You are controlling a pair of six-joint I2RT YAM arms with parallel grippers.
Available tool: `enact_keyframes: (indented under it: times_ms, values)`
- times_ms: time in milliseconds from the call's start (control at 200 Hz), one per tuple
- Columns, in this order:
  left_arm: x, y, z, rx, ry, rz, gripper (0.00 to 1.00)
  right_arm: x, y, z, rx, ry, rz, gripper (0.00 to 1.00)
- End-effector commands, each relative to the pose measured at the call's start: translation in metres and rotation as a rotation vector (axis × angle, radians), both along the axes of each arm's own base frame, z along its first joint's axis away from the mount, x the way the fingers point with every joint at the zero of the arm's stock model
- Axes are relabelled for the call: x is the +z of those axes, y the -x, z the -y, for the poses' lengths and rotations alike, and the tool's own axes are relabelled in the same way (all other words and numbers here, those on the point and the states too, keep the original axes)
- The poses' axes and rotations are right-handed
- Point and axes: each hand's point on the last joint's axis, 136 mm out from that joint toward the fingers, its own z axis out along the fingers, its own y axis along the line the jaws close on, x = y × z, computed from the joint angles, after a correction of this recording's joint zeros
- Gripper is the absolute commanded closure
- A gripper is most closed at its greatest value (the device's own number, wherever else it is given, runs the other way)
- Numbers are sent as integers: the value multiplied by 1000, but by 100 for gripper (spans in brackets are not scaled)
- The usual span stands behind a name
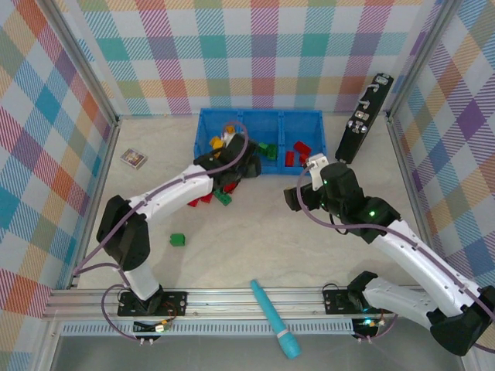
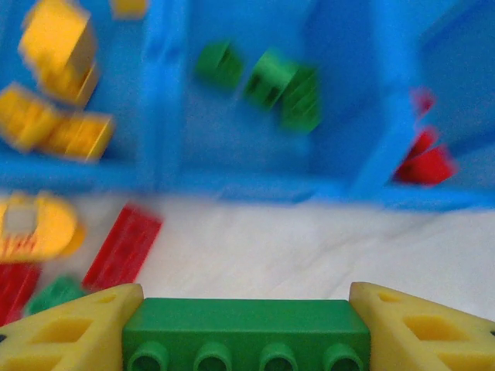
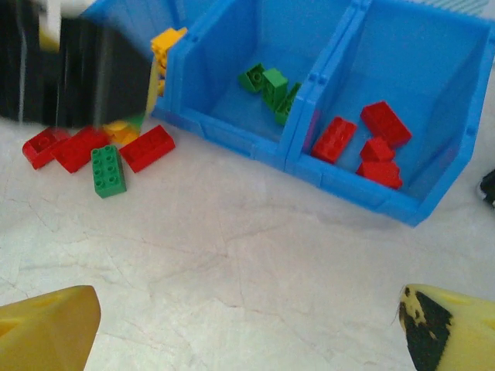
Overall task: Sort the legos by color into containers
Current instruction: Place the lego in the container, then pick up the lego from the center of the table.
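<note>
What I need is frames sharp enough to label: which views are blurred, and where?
Left wrist: blue tray and its contents blurred, only the green brick at the bottom edge crisp. Right wrist: tray and red bricks sharp, the left arm at upper left blurred. Top external: sharp throughout, evenly lit.

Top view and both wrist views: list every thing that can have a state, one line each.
Left gripper: jaws shut on a green brick.
Right gripper: jaws open, empty.
Blue tray: open-topped; yellow, green and red bricks in separate compartments.
Loose bricks: lying outside the tray, by its front wall.
Lone green brick: lying apart from the others.
Teal tool: lying at the near edge.
</note>
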Motion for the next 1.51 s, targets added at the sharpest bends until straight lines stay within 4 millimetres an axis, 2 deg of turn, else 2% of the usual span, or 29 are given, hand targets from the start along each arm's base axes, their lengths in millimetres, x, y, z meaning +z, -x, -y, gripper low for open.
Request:
enact_keyframes:
  times_ms: [0,90,180,295,415,535,670,760,815,885,1015,1110,1200,1310,1420,1500]
  values:
    - [-8,-23,21,-64,-59,21,42,-6,10,5,-44,-74,-47,1]
    - [-10,-48,38,-70,-25,50,41,-13,16,6,-54,-106,-77,1]
    - [-17,-73,47,-44,-2,88,41,-21,23,8,-59,-128,-108,1]
    - [-32,-105,47,2,10,107,41,-29,30,10,-67,-146,-138,1]
    - [-47,-127,48,25,33,99,40,-36,37,13,-76,-159,-162,1]
    - [-56,-138,50,27,38,92,35,-42,40,15,-84,-166,-180,1]
    - [-65,-141,54,17,37,73,25,-50,40,15,-90,-162,-194,1]
    - [-61,-140,53,9,39,78,21,-50,39,13,-90,-164,-195,1]
    - [-50,-139,53,2,46,97,20,-49,38,12,-87,-167,-194,1]
    - [-33,-134,50,-12,52,118,20,-48,37,11,-83,-170,-187,1]
    - [26,-120,39,-36,68,200,20,-46,34,8,-78,-173,-178,1]
    - [64,-97,14,-11,68,252,20,-46,31,6,-72,-171,-170,1]
    - [81,-67,-18,31,40,262,20,-48,27,3,-63,-161,-167,1]
    - [77,-27,-53,93,45,224,21,-48,22,-2,-53,-153,-162,1]
    - [48,9,-80,150,61,136,22,-45,17,-6,-40,-155,-152,1]
    - [26,25,-92,186,65,89,23,-44,15,-9,-32,-155,-144,1]
